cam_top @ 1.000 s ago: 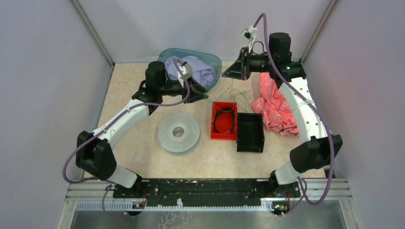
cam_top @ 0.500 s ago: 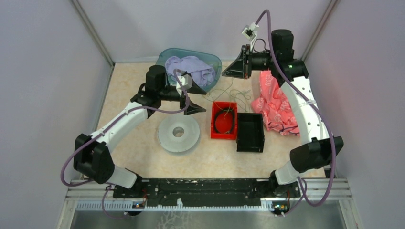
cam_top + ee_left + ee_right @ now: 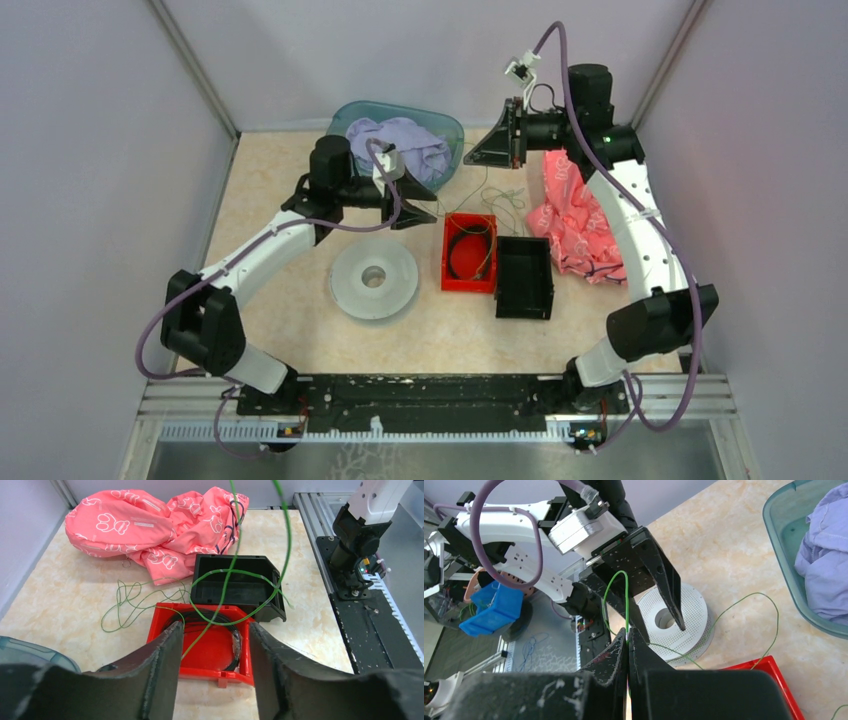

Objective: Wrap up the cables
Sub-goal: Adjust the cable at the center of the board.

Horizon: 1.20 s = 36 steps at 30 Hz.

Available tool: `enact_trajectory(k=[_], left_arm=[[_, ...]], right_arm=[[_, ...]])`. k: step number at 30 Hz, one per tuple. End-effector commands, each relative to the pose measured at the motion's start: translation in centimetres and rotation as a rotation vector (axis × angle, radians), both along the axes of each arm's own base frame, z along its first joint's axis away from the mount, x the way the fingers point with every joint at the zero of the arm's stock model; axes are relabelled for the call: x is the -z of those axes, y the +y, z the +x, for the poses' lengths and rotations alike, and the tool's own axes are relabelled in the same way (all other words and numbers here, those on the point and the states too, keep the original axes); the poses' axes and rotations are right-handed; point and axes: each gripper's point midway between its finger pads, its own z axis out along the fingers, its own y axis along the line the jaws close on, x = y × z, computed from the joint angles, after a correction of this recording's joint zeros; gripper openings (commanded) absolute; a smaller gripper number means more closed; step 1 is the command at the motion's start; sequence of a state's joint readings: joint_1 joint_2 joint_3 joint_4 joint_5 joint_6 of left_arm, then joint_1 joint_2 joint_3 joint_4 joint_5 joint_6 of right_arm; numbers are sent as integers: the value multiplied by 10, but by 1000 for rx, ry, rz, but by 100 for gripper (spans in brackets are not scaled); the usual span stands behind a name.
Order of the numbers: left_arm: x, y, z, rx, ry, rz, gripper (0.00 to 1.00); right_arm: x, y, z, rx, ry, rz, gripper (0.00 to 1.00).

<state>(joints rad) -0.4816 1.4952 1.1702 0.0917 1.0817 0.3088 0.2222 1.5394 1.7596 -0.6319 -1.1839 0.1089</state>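
The cables are thread-thin green wires [image 3: 497, 197] that run from my right gripper down over the red box [image 3: 446, 255] and lie in loose loops on the table [image 3: 124, 606]. My right gripper [image 3: 480, 150] is raised at the back and shut on one green strand [image 3: 625, 597], pinched at its fingertips [image 3: 628, 636]. My left gripper [image 3: 420, 214] is open and empty beside the red box's far-left corner. In the left wrist view a strand [image 3: 227, 577] hangs between and beyond its open fingers [image 3: 214, 627]. The white spool [image 3: 374, 280] lies flat, bare of wire.
The red box [image 3: 200, 672] holds a black coil [image 3: 239, 642]. A black box [image 3: 524, 278] stands right of it. A pink cloth [image 3: 575, 225] lies at the right. A teal basin [image 3: 448, 125] with a lavender cloth [image 3: 400, 140] stands at the back.
My left gripper swung from the basin toward the spool, then back up beside the red box. My right gripper has stayed raised, shut on the wire.
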Motion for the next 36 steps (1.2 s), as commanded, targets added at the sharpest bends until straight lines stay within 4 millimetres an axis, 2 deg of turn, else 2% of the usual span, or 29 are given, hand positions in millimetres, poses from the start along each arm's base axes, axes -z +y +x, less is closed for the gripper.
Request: enact_trajectory(k=[1, 3, 8, 12, 15, 19, 27, 29, 32, 36], left_arm=[[-15, -14, 6, 15, 60, -72, 53], [-16, -18, 3, 45, 83, -79, 55], [-13, -20, -11, 108, 74, -79, 72], [-9, -16, -17, 122, 26, -64, 76], [-8, -13, -19, 127, -1, -52, 74], [-11, -14, -15, 111, 1, -54, 62], [-14, -20, 0, 56, 43, -61, 19], [-13, -18, -1, 49, 29, -50, 12], [-14, -12, 2, 0, -7, -27, 1], [-27, -3, 15, -140, -2, -6, 0]], right_arm=[[-3, 6, -3, -43, -11, 28, 0], [-2, 6, -3, -43, -8, 29, 0], [-2, 6, -4, -38, -8, 26, 0], [-1, 6, -3, -36, -8, 25, 0], [-2, 6, -2, -38, -5, 26, 0], [-2, 6, -2, -42, 2, 31, 0], [0, 3, -3, -7, -23, 7, 0], [2, -3, 5, 54, -43, -27, 0], [10, -20, 27, 211, -96, -128, 0], [22, -51, 61, 445, -182, -290, 0]])
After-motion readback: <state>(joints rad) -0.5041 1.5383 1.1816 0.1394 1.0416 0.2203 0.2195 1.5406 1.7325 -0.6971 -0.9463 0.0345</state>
